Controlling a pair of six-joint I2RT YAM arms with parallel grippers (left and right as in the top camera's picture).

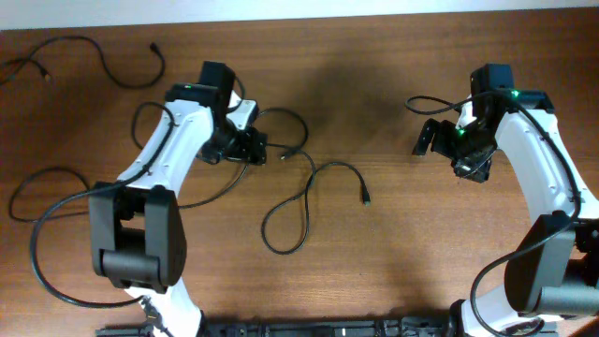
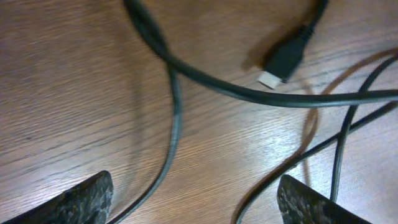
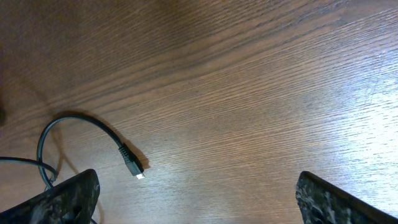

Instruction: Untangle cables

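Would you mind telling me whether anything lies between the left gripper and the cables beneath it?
Nothing visible does. The left gripper hangs open directly over the crossed cables, with only bare table around them.

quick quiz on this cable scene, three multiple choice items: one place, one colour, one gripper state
1. Which gripper hangs over crossed cables? A left B right C neither
2. What colour are the cables? A white B black C red
3. How is the right gripper? A shut on a cable B shut, empty C open, empty
Answers: 1 A: the left gripper has cables crossing beneath it in its own view. 2 B: every cable is black. 3 C: its fingers stand wide apart, nothing between them.
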